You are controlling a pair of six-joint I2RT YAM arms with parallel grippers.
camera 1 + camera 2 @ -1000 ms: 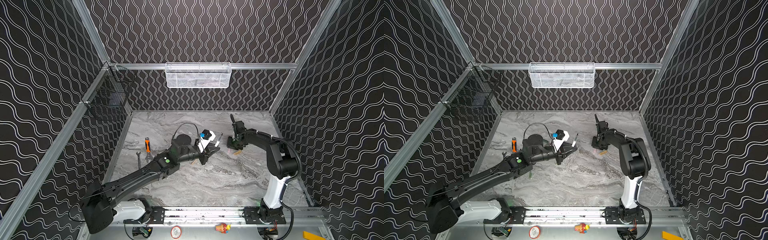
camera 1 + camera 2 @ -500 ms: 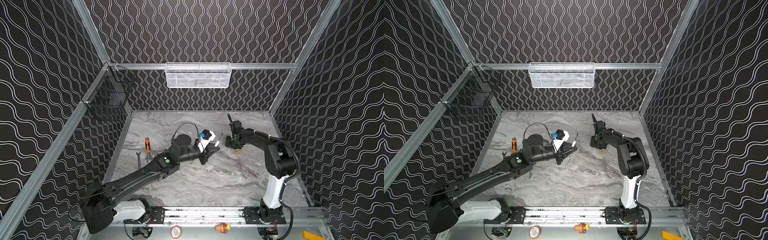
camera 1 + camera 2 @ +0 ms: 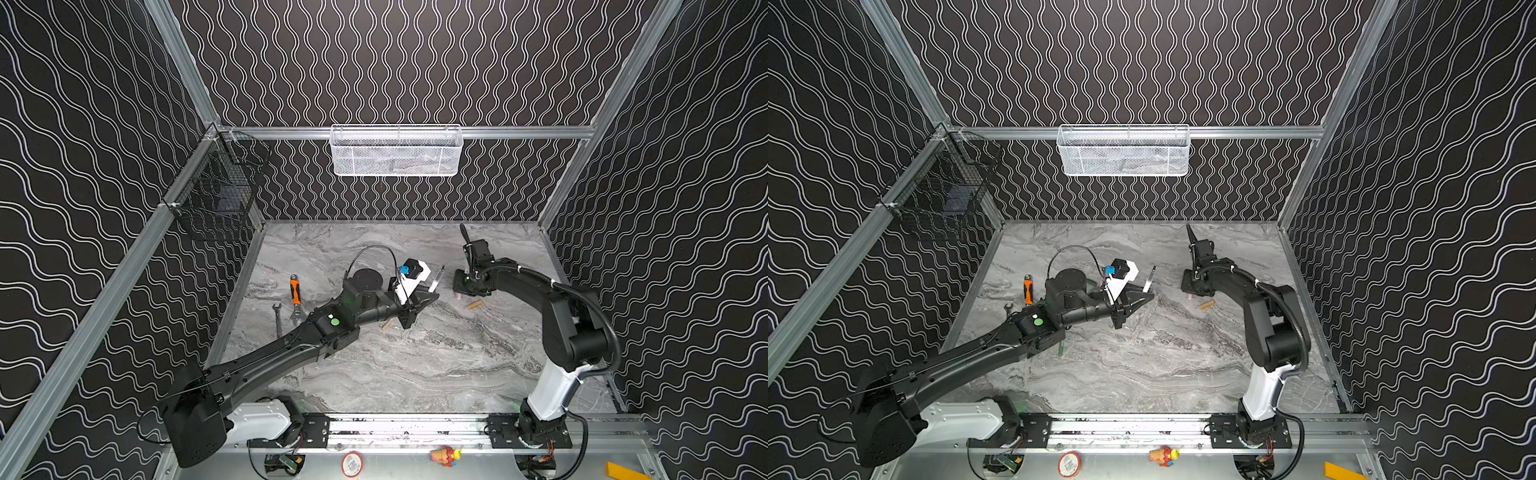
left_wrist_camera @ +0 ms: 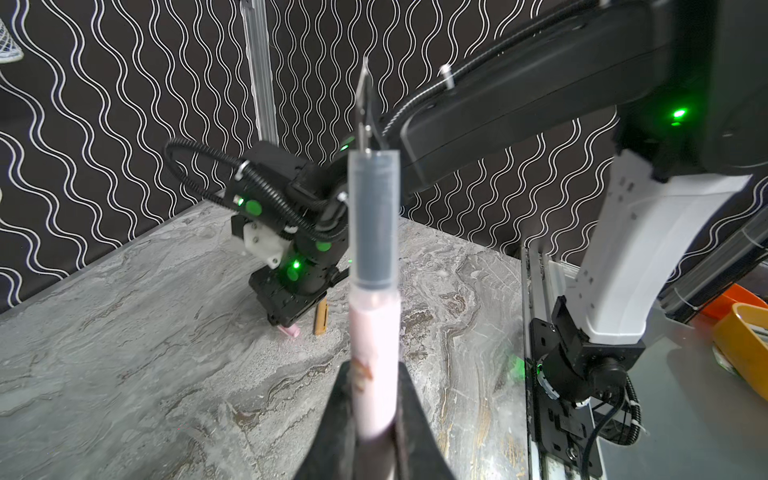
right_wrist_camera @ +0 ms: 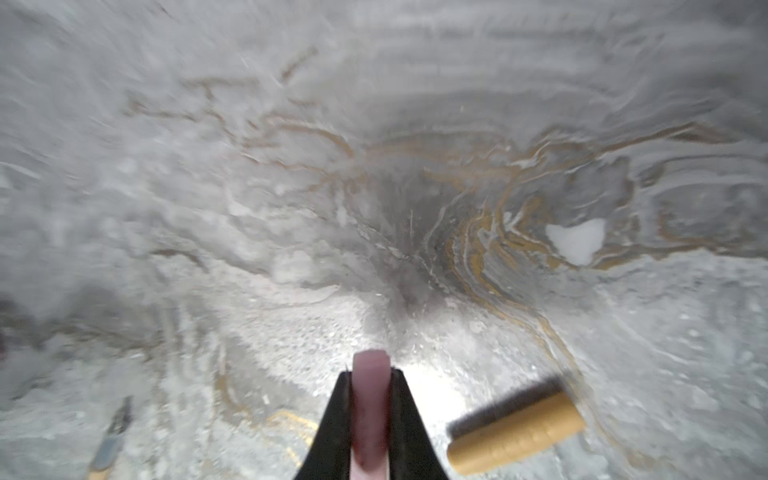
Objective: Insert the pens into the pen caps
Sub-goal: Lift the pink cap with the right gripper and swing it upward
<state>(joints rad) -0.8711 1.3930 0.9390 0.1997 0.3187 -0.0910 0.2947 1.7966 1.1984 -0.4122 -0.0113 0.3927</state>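
Two arms [image 3: 291, 353] [image 3: 536, 286] outstretched, left fingers [image 4: 337, 415] clamping pink pen [image 4: 374, 353] tip outward, right fingers [image 5: 337, 415] pinching pink cap [image 5: 371, 399]

We note a grey marble-patterned table [image 4: 124, 353], smooth; the pink pen [image 4: 374, 353] is smooth plastic; beside the pink cap [image 5: 371, 399], the tan cap [image 5: 515, 432] looks matt, finely ribbed.

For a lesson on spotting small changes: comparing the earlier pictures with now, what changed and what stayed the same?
The right gripper closed on the pale pink cap. The left gripper still holds the pale pink pen raised, and the tan cap has not moved.
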